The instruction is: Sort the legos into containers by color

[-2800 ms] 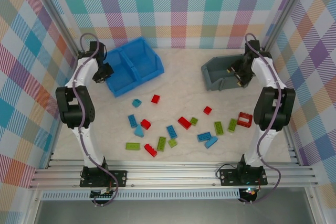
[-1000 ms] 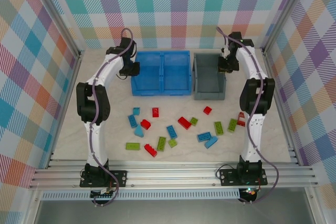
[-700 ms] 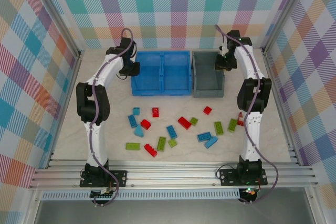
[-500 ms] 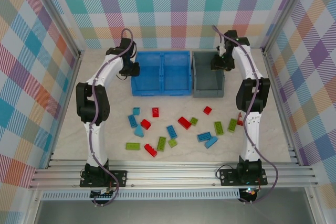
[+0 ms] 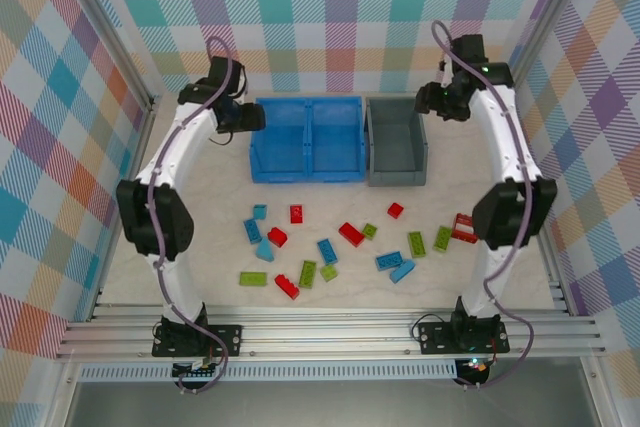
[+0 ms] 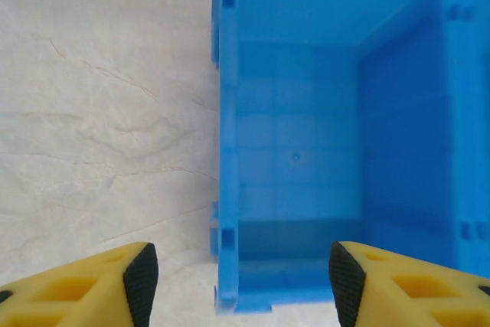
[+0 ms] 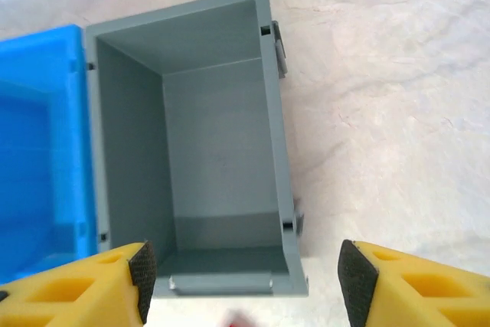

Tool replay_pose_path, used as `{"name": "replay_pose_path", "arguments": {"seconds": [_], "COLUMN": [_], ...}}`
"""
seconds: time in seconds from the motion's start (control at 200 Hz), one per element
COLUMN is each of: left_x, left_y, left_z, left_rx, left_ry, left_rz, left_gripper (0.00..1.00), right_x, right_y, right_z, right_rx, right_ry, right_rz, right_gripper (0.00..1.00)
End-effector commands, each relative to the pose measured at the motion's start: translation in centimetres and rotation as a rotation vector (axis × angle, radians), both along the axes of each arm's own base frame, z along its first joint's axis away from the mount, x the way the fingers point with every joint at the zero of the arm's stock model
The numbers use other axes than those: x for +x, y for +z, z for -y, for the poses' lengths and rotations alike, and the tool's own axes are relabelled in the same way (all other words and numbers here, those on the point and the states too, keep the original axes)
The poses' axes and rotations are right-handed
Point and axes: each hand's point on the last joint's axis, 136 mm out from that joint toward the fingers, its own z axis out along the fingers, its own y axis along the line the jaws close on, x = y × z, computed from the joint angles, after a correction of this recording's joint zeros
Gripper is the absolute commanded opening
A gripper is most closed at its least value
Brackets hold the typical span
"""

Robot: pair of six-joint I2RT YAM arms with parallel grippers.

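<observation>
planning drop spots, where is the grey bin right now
Top view: the grey bin stands at the far side, right of centre, directly beside the blue bin on its left.

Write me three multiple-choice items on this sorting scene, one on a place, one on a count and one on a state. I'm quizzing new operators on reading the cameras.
1. Where does the grey bin stand relative to the blue bin, seen from the top camera?
A) on its left
B) on its right, side by side
C) stacked on top of it

2. How many compartments does the blue bin have?
A) one
B) three
C) two

3. What state is the grey bin in?
A) upright and empty
B) upright, holding red bricks
C) tipped on its side

Answers:
1 B, since the top view shows the two in a row with the grey one on the right.
2 C, since a single wall splits it down the middle.
3 A, since the right wrist view looks straight down onto its bare inside.
</observation>
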Motion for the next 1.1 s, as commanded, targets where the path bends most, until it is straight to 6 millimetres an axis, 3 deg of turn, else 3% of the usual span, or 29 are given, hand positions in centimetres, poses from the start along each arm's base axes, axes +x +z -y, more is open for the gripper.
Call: {"name": "replay_pose_path", "arguments": {"seconds": [0.0,0.065,0.165,0.36,0.5,0.685,0.77,0.875,1.095], "left_x": [-2.4,-4.0,-7.0,-13.9,-20.1,-28.3,-31.3,-33.5,-34.5], "left_y": [4.3,5.6,7.1,7.8,6.6,2.2,0.6,-0.9,-2.4], "left_z": [2.2,3.5,6.1,10.0,13.7,17.3,18.2,18.2,18.4], "left_rx": [-0.093,-0.115,-0.164,-0.269,-0.368,-0.355,-0.351,-0.32,-0.314], "left_ry": [-0.025,-0.053,-0.115,-0.223,-0.339,-0.472,-0.511,-0.53,-0.509], "left_rz": [0.093,0.119,0.149,0.174,0.158,0.113,0.111,0.129,0.151], "left_gripper": [0.75,0.76,0.9,0.9,0.9,0.87,0.86,0.85,0.84], "right_x": [-2.6,-4.6,-8.2,-15.5,-22.0,-29.4,-31.1,-32.3,-33.5], "right_y": [2.0,2.4,2.2,0.5,-4.0,-11.1,-14.0,-16.2,-19.4], "right_z": [0.5,0.6,0.5,0.6,-1.9,-5.4,-7.0,-8.1,-8.1], "right_rx": [0.041,0.069,0.115,0.195,0.281,0.369,0.391,0.352,0.264], "right_ry": [-0.091,-0.115,-0.153,-0.246,-0.301,-0.307,-0.283,-0.242,-0.25], "right_rz": [0.044,0.046,0.025,-0.043,-0.206,-0.364,-0.412,-0.439,-0.501], "right_gripper": [0.66,0.63,0.61,0.56,0.52,0.52,0.53,0.54,0.53]}}
